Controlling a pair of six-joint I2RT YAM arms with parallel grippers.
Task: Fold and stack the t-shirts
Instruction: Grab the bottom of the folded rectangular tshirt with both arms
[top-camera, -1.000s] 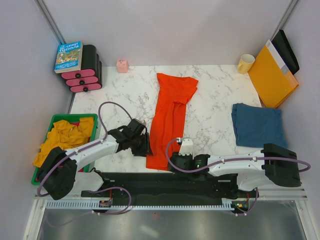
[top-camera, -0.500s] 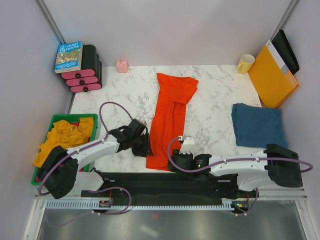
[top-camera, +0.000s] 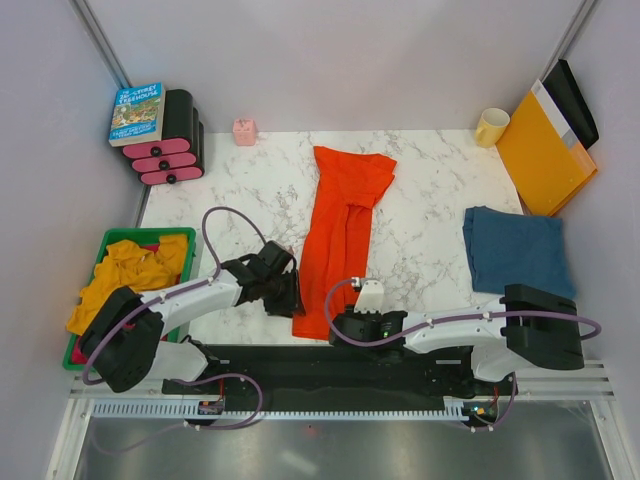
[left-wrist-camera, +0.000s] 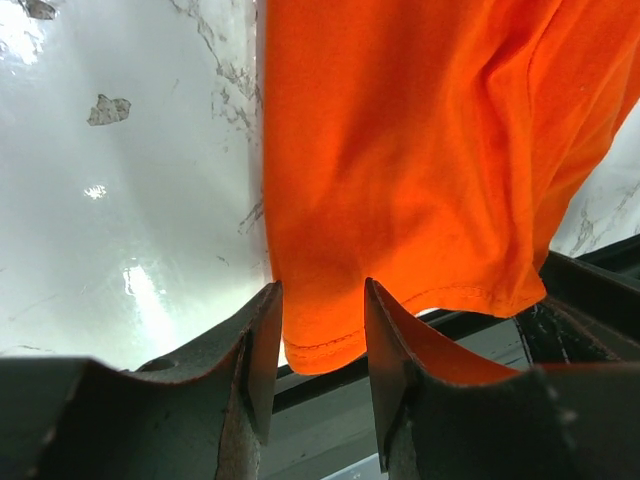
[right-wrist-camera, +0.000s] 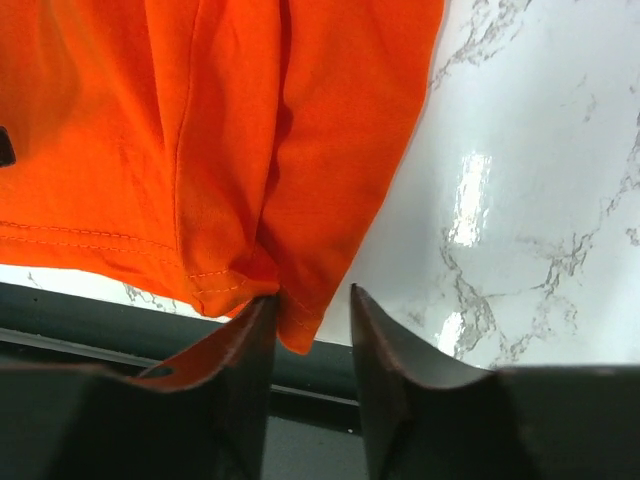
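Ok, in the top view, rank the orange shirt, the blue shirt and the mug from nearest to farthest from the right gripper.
From the right gripper:
1. Orange shirt: its near hem lies right at the fingertips.
2. Blue shirt: folded, off to the right side.
3. Mug: at the far right corner.

From above, the left gripper (top-camera: 289, 298) covers part of the edge of the shirt (top-camera: 340, 215) beneath it. The right gripper (top-camera: 342, 326) covers the hem corner under it. In each wrist view the shirt runs off the frame ahead of the fingers, and the finger bases are cut off at the bottom edge. Whether the parted fingers touch cloth cannot be told. The title of the book (top-camera: 137, 112) is too small to read.
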